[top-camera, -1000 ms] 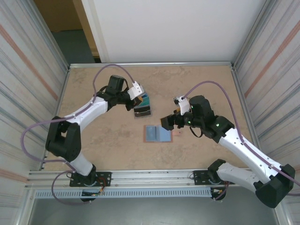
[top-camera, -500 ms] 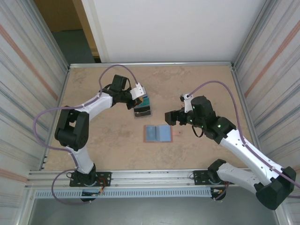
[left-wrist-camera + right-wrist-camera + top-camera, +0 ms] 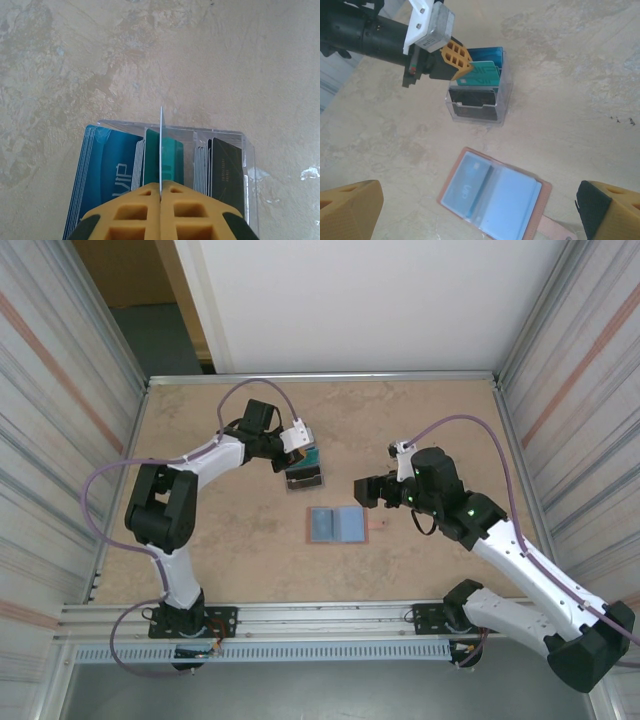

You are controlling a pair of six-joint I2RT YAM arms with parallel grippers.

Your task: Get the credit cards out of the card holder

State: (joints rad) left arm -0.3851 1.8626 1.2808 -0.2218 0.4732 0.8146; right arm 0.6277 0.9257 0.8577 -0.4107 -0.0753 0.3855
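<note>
Beige table (image 3: 200, 540). We see left gripper (image 3: 160, 189) clamped on teal card (image 3: 161, 150), edge-on over clear box (image 3: 503, 102). Right gripper (image 3: 364, 490) spread wide above open wallet (image 3: 492, 195).

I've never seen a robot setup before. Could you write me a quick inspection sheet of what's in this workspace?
Surface: beige marbled table.
Job's things: pink card holder lying open and flat; teal card held above the box.
Clutter: clear box holding stacks of cards, beyond the card holder.
Grippers: left gripper shut on the teal card; right gripper open and empty.
Cables: a purple cable loops along each arm.
Surroundings: ribbed side walls, white back panel.
</note>
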